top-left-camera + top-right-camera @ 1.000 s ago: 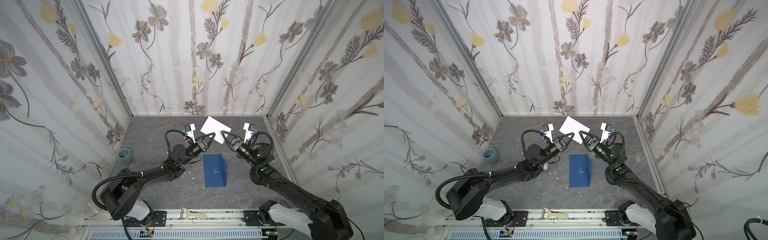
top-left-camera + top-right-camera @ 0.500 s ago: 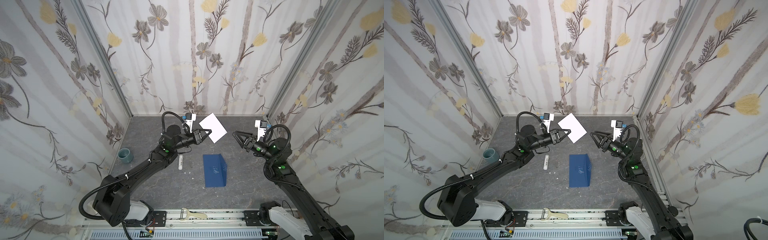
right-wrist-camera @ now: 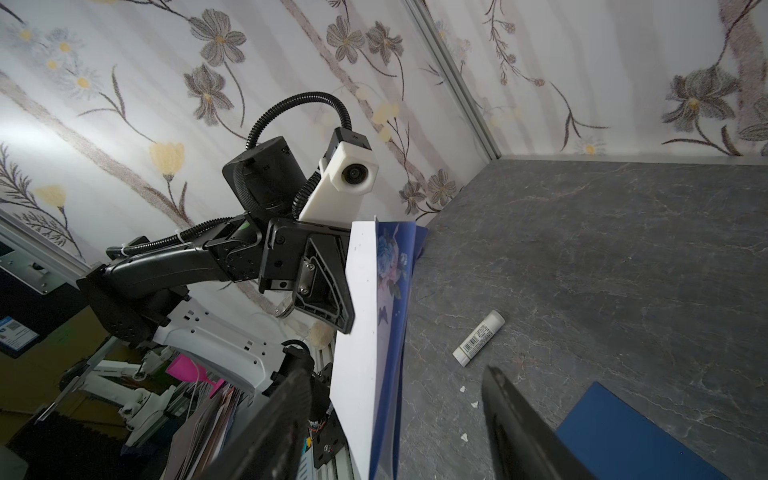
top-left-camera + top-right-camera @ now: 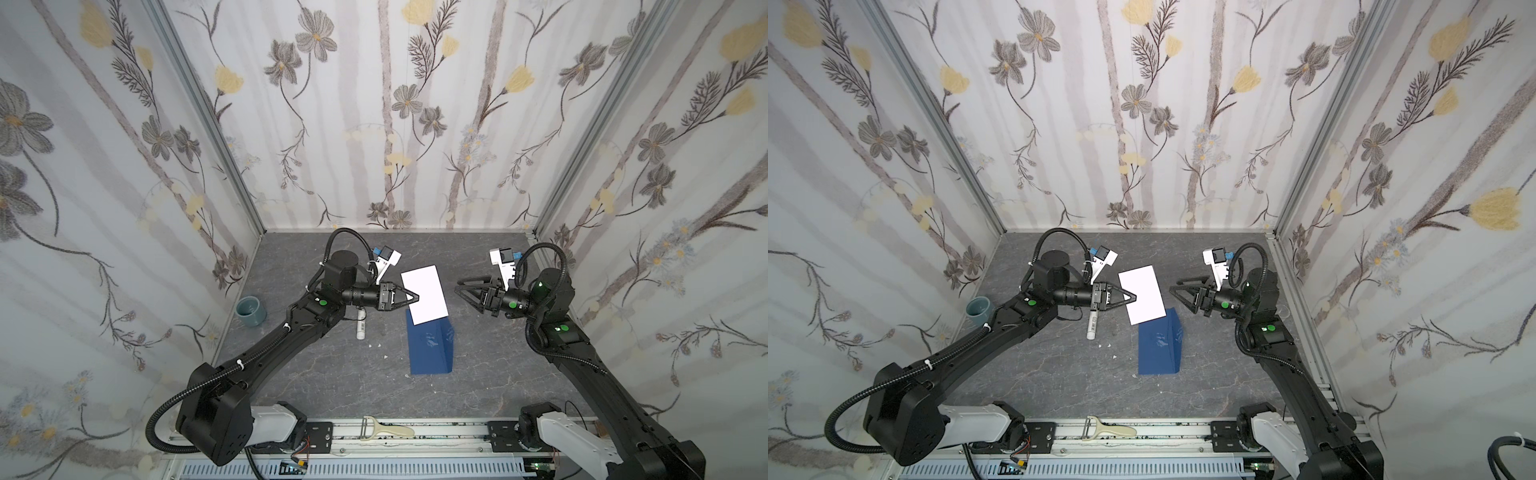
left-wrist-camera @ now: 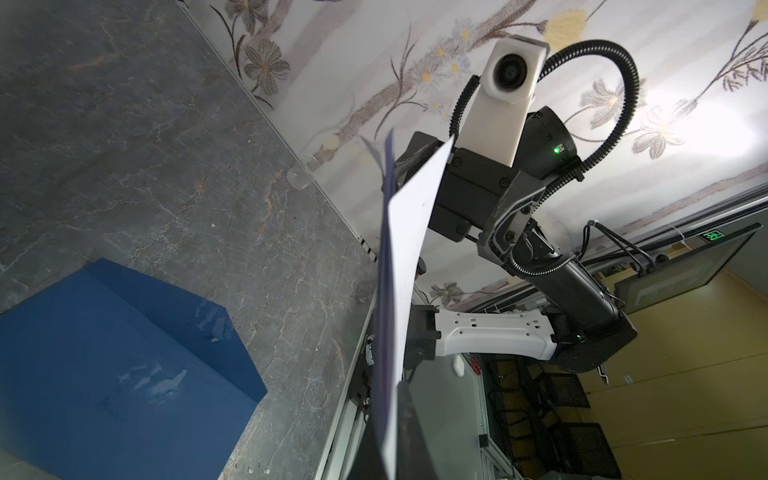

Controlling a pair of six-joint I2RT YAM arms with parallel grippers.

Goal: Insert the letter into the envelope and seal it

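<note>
While the blue cup (image 4: 251,312) sits idle well to the left of the envelope (image 4: 430,347), and the glue stick (image 4: 360,326) lies untouched nearer that same side, the action is up in the air. The left gripper (image 4: 415,297) is clamped tight on the edge of the letter (image 4: 426,297) and holds it aloft over the envelope's far end. It looks folded: white outside, blue flowers peeking from within in the right wrist view. Below, the envelope lies on the table (image 4: 332,374), flap apparently open, nothing inside. To its right, the right gripper (image 4: 465,293) hangs with jaws spread, empty, clear of the paper. So the folding looks done, while inserting, gluing and sealing are all to come.
</note>
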